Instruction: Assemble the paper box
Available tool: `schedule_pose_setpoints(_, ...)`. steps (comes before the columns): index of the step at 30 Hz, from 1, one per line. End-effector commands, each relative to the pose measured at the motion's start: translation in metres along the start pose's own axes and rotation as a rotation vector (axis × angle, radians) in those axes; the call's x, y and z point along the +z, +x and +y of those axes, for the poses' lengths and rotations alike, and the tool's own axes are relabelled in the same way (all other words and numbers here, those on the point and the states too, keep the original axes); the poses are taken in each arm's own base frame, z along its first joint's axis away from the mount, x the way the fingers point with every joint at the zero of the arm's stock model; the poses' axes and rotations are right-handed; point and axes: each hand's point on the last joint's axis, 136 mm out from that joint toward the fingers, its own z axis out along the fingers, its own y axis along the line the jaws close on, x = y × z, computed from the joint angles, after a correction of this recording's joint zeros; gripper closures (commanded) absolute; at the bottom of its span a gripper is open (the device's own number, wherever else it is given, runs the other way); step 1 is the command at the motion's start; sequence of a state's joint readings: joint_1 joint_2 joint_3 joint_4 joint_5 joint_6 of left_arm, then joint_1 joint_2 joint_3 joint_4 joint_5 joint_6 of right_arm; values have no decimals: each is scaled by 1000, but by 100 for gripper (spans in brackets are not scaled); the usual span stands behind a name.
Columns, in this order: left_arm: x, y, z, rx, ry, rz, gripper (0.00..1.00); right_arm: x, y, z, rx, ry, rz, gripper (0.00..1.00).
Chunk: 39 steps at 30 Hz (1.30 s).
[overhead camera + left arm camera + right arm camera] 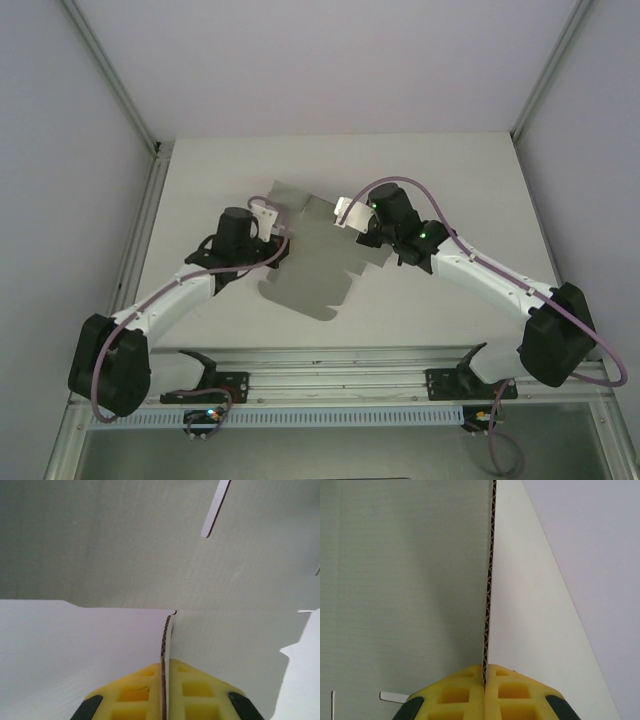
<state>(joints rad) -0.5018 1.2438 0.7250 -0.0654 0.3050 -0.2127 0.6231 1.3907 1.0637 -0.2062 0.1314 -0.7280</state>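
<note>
**Both sides pinched, fold about to begin**

Left fingers point(132, 696): yellow pads pressed together, and between them a thin corrugated edge of card, seen end-on, running up from the pinch to a small notch. Right fingers point(454, 696), same story: clamped on a card edge that runs straight up the middle of the wrist view, with a grey face on one side and a paler face on the other.

Out from the pinches, this is the paper box point(318, 278). I'd say it's no box yet, just a grey die-cut sheet, mostly flat, held up off the bench between the two arms. The left grip is on its far-left part and the right grip on its far-right part. A narrow slot point(215, 509) shows in the panel beyond the left pinch. All around is pale bench point(460, 190).

Where are we? Early, by my reading: flaps are gripped, no walls are standing, and nothing is tucked. The next move calls for both arms to swing their flaps up along the creases in step. They must not drag the sheet across the bench or tear the thin card. Any tab needs lining up with its slot before it's pushed home.
</note>
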Motion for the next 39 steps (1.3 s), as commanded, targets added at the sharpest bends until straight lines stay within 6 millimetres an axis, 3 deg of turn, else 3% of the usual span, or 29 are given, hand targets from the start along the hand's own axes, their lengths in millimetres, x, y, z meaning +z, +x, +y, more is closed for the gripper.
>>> schedule_pose_setpoints(1, 2, -18, 2, 53, -84, -44, 98, 4, -24, 29, -5, -99, -82, 100)
schedule_pose_setpoints(5, 7, -16, -15, 86, -39, -33, 95, 8, -26, 45, -113, -68, -85, 100)
schedule_pose_setpoints(14, 18, -4, -9, 89, -58, 33, 91, 5, -24, 44, -278, -11, -67, 100)
schedule_pose_setpoints(17, 21, -10, -9, 65, -50, 19, 90, -13, -43, 41, -318, -3, -171, 100)
schedule_pose_setpoints(22, 29, -22, -8, 1, -33, 10, 87, -22, -54, 60, -383, -47, -212, 100)
schedule_pose_setpoints(27, 40, -18, 1, -44, -49, 39, 83, -2, -34, 81, -457, -31, -96, 100)
schedule_pose_setpoints(33, 34, -3, 20, -116, -73, 54, 68, 16, -8, 76, -424, 3, -1, 100)
schedule_pose_setpoints(36, 24, -5, 23, -142, -81, 34, 67, 18, -8, 71, -406, 13, 3, 100)
schedule_pose_setpoints(39, 17, -5, 14, -159, -48, 44, 67, 20, -9, 65, -397, 29, 8, 100)
